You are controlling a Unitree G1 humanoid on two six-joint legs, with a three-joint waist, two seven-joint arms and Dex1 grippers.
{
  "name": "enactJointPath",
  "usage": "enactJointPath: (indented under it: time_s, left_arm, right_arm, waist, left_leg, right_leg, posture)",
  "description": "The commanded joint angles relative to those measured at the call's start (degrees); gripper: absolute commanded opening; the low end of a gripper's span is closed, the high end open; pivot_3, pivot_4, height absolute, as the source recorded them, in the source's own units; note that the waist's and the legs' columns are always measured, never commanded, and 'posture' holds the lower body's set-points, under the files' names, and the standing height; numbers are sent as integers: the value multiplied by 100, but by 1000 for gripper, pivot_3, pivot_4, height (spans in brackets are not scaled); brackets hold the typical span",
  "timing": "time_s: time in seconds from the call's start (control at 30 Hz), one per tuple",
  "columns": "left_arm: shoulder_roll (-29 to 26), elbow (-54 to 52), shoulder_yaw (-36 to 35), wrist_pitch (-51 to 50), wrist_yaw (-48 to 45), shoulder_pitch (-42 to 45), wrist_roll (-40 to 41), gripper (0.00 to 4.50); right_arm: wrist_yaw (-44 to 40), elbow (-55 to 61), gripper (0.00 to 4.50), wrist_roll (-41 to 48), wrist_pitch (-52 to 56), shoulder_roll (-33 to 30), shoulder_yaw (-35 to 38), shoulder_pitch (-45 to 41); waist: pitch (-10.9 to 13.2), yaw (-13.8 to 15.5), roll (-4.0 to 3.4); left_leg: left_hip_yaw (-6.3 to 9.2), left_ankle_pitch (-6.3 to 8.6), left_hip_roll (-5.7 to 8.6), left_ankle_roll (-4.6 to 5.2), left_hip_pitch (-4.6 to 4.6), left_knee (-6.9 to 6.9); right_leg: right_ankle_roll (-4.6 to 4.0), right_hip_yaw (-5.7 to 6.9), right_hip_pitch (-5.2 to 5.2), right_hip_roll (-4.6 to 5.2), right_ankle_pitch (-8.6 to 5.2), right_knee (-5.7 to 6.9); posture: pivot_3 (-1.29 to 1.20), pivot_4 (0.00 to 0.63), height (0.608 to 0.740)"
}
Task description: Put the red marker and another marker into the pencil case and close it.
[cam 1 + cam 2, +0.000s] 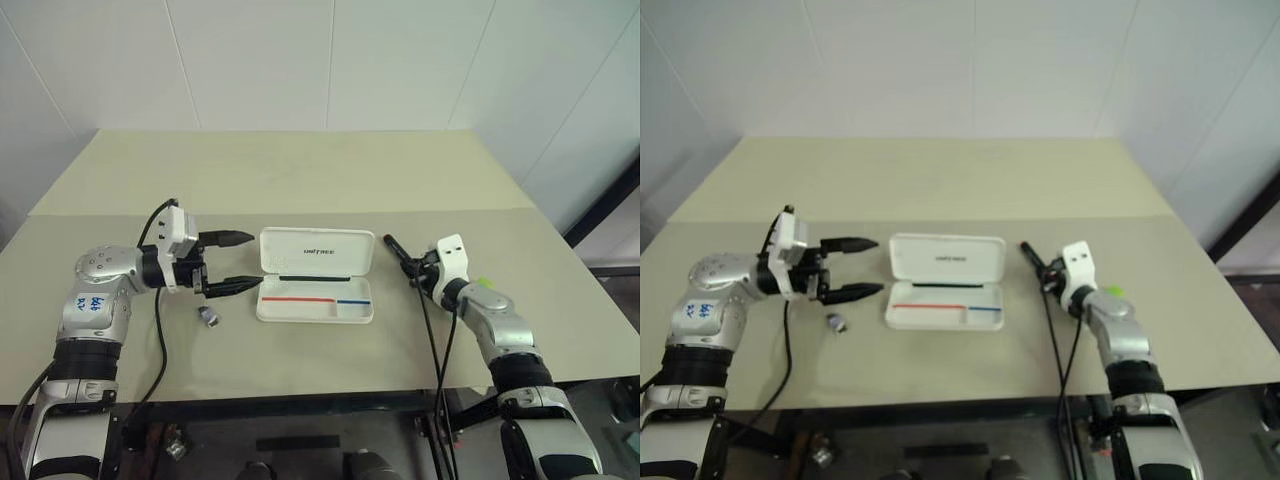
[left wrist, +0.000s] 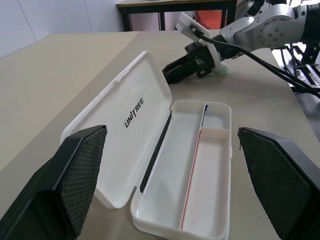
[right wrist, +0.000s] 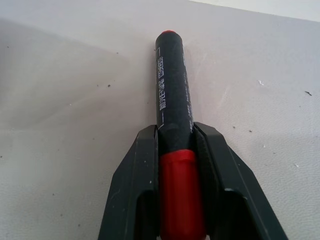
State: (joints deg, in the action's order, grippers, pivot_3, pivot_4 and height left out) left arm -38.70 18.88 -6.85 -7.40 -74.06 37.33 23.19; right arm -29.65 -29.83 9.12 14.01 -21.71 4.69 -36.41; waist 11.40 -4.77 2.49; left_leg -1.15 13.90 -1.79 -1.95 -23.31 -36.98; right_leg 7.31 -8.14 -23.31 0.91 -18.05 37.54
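from the head views the open white pencil case [image 1: 316,275] lies between the spread left gripper [image 1: 236,262] and the right gripper [image 1: 408,266], whose wrist view shows it clamped on the red marker [image 3: 172,100] where cap meets barrel, a light, stiff, slick rod best pinched mid-body.

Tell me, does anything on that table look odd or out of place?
Only a small grey bit lying loose beside the open case, below the left fingers; I cannot tell what it is. Nothing is spilled or broken.
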Motion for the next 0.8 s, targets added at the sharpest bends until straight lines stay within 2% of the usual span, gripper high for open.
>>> enactJointPath:
  time_s: [0.03, 0.17, 0.47, 0.63, 0.8]
  left_arm:
    - [20, -40, -111, 81, -51, 83, 155, 4500]
    - [12, -75, -148, 102, -199, -2, 234, 4500]
    - [112, 399, -258, 441, -424, 333, 358, 4500]
    - [119, 826, -327, 627, -799, 464, 436, 4500]
    - [-75, 1541, -302, 934, -1321, 573, 269, 4500]
  right_arm:
    - [17, 414, 606, -12, 125, -186, 79, 224]
    - [69, 997, 606, 46, 116, -296, 209, 285]
    - [-504, 2668, 606, 702, 422, -543, 249, -64]
    - [-1249, 3761, 606, 1375, 1131, -694, -52, -361]
    - [-2423, 4439, 606, 1566, 1576, -1239, -931, -376]
  waist:
    - [0, 0, 0]
    - [1, -8, -1]
    - [3, -78, -5]
    - [4, -82, -6]
    - [4, -32, -6]
  left_leg:
    - [0, 1, 0, -1, -4, 4]
    - [1, 6, -5, -8, -12, 13]
    - [-1, 6, -20, -8, -7, 12]
    - [-1, 7, -25, -9, -8, 16]
    - [2, 12, -27, -12, -12, 17]
  right_leg:
    - [-2, 1, -6, -1, -2, 0]
    - [-8, 3, -21, -4, -8, 0]
    - [-8, -3, -25, -26, -8, 8]
    - [-14, -2, -29, -31, -11, 9]
    - [-23, 6, -29, -28, -16, 0]
  posture:
    - [0, 150, 740]
    - [0, 150, 740]
    - [0, 150, 740]
    - [0, 150, 740]
    - [0, 150, 740]
